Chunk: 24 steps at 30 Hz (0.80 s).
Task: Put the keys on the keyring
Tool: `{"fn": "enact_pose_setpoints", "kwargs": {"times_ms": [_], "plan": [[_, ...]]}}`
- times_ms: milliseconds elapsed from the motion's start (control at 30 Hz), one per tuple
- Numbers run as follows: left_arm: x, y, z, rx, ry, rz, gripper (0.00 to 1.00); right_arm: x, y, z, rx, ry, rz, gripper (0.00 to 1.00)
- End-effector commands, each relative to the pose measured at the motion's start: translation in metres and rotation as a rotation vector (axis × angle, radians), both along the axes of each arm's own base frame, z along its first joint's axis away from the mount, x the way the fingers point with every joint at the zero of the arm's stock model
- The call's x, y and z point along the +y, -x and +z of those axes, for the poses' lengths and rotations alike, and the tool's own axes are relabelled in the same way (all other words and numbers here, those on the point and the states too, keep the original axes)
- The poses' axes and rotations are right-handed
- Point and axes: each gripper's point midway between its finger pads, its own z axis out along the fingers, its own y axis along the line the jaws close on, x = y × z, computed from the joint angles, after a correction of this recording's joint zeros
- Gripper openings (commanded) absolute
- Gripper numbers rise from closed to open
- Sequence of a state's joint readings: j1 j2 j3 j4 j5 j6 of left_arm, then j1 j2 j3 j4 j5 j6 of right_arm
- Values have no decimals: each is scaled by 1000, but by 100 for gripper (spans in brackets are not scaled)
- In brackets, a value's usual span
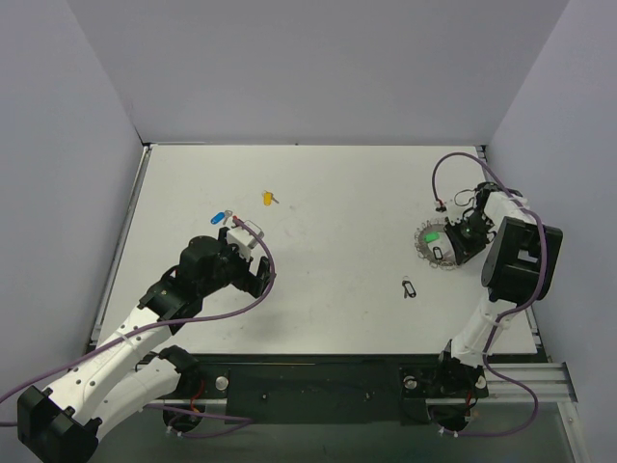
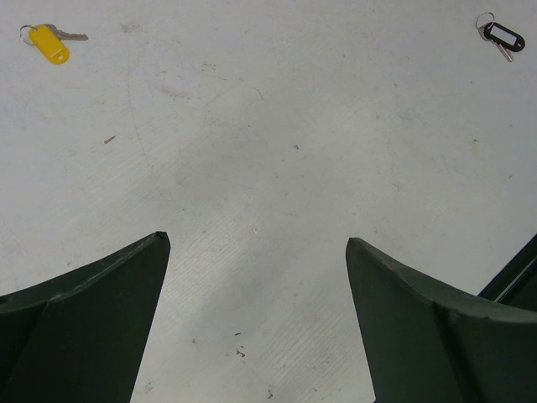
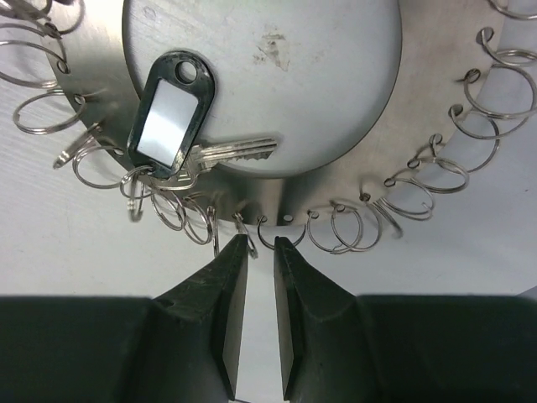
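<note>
The job stood partly done. A silver key with a black-framed clear tag [image 3: 172, 109] lay on the round brushed-metal keyring disc edged with wire split rings [image 3: 336, 101], its own loop tangled among the rings at the rim. The top view also showed a green-headed key [image 1: 433, 235] on that disc. Whether either was truly threaded on could not be told. Three keys were left on the white table [image 2: 277, 126]: a blue-headed key [image 1: 220, 216] just beyond the left arm, a yellow-headed key [image 1: 268, 198] a little farther out, and a small black-tagged key [image 1: 410, 287] near the disc, on its near side.

The right gripper [image 3: 262, 243] sat at the disc's rim, its fingers nearly pressed together with only a thin slit between them. The tips were up against the small wire loops there, and one loop touched the left-hand tip. Whether a loop was pinched could not be told. The left gripper [image 2: 258, 241] was spread wide over bare table, holding nothing, with the yellow key and the black-tagged one well ahead of it
</note>
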State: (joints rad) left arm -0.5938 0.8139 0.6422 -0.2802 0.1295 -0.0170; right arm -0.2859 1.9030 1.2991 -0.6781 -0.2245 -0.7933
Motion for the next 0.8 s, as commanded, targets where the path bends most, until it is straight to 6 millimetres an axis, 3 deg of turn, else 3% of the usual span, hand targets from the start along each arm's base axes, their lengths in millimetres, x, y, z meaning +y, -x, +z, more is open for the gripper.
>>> {"fn": "enact_pose_setpoints", "kwargs": {"times_ms": [0,267,633,767], "plan": [[-3,-5,22,-54,31,-12,97,6,11,0,59,-16,13,15],[-3,-5,21,-52,31,-10,97,8,9,3,43,-28,4,15],[-3,-4,21,-52,29,-10,97,13,7,6,23,-48,2,0],[-4,-4,21,-52,29,-12,97,11,6,5,26,-39,-15,0]]}}
